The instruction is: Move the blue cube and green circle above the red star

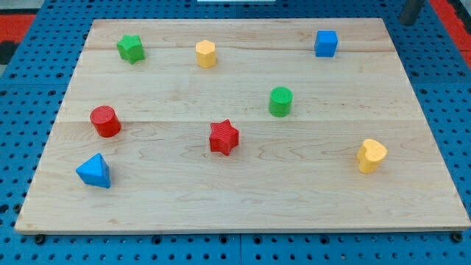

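While the red star [224,138] sits near the middle of the bench [243,199], neither of the two blocks I have to bring above it looks finally placed. The green circle [280,101] stands up and to the view's right of the star, near it but clearly apart, so I judge it half way home: it is already higher on the board, and needs a nudge toward the view's left to sit over the star. The blue cube [326,43] is well apart from both, close to the top edge toward the view's right, and has the longer run left, down and leftward.

At the top right corner of the view a dark rod [411,10] shows just off the board; I cannot make out its very end, so I cannot say exactly where my tip is, only that it touches no block. This rig has no fingers, so there is no spread or pinch to report.

Other blocks lie clear of the work: yellow hexagon [206,54], green star [130,48], red cylinder [105,121], blue triangle [94,171], yellow heart [372,154].
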`<action>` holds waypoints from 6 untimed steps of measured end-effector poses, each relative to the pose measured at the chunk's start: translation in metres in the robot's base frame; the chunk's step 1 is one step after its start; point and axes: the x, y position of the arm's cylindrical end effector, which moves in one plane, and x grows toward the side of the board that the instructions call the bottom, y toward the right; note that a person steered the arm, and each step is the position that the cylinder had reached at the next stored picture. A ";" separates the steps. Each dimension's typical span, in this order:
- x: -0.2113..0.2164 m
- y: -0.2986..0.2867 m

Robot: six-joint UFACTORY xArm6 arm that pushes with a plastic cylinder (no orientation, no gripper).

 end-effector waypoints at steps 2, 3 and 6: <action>0.004 -0.015; 0.011 -0.058; 0.033 -0.134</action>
